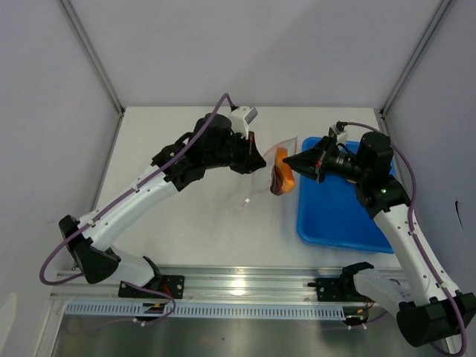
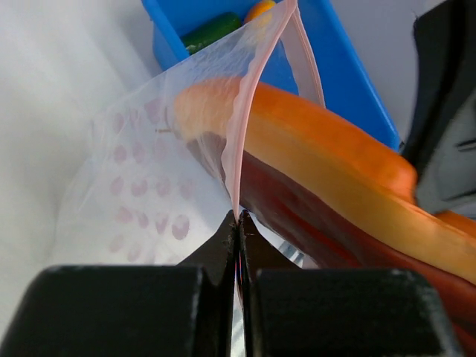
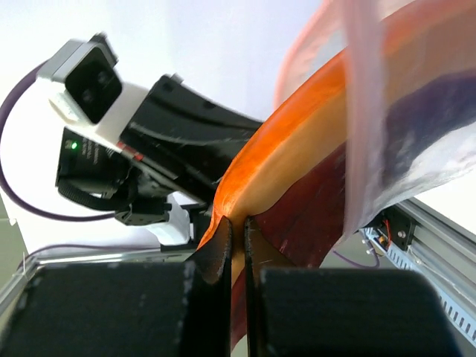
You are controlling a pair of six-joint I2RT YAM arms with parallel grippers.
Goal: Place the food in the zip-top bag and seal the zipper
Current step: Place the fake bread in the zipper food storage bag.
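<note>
The clear zip-top bag (image 1: 260, 158) with pink dots (image 2: 141, 178) hangs above the table's middle. My left gripper (image 1: 251, 161) (image 2: 239, 216) is shut on its pink zipper strip (image 2: 232, 149), and the mouth faces right. An elongated red-brown and orange food piece (image 1: 280, 172) (image 2: 335, 190) pokes its far end into that mouth, behind the film. My right gripper (image 1: 292, 163) (image 3: 239, 220) is shut on the piece's near end (image 3: 297, 186). The dark-green cucumber (image 2: 212, 31) and the yellow-orange piece (image 2: 260, 9) lie in the tray.
The blue tray (image 1: 338, 216) (image 2: 357, 82) sits on the table's right side, under my right arm. Grey walls and frame posts close in the back and both sides. A metal rail (image 1: 245, 286) runs along the near edge.
</note>
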